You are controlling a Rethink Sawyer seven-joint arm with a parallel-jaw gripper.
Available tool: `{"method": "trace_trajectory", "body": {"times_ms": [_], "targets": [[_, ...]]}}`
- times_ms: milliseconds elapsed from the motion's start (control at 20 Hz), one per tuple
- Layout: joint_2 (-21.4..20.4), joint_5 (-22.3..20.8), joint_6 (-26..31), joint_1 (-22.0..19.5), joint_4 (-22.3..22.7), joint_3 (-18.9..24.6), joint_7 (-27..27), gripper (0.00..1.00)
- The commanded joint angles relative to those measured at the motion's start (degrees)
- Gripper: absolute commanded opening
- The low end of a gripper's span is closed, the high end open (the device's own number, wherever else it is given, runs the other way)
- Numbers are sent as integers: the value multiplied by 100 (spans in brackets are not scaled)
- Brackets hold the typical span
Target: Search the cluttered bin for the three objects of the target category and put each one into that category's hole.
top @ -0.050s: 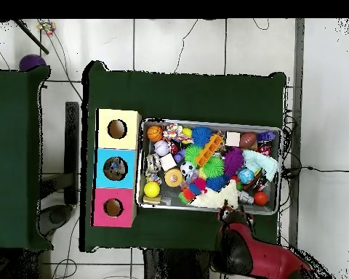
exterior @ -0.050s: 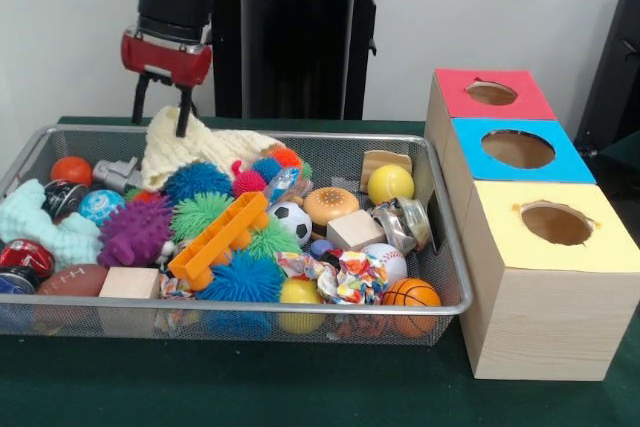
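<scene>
The gripper (exterior @ -0.050s: 161, 105) hangs empty with fingers spread above the bin's (exterior @ -0.050s: 440, 247) far-left corner, just over the cream knitted cloth (exterior @ -0.050s: 195, 147) — likely poised to dig — while the three-holed box (exterior @ -0.050s: 545, 277) waits right of the bin.

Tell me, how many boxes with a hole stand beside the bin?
3, in a row next to the bin: the yellow box nearest the camera, the blue box in the middle, the red box farthest.
</scene>
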Motion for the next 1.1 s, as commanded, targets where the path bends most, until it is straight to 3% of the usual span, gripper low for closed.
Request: {"method": "trace_trajectory", "body": {"times_ms": [50, 250, 500, 750, 800, 1000, 1100], "targets": [[438, -237, -900, 363, 447, -267, 760, 100], [786, 112, -1192, 629, 558, -426, 995, 100], [935, 605, -1331, 816, 752, -346, 1363, 100], [1053, 702, -1536, 830, 719, -337, 1289, 100], [1019, 692, -1517, 831, 760, -340, 1275, 100], [0, 567, -448, 622, 1018, -91, 1064, 100], [-214, 641, -107, 531, 964, -2, 997, 100]]}}
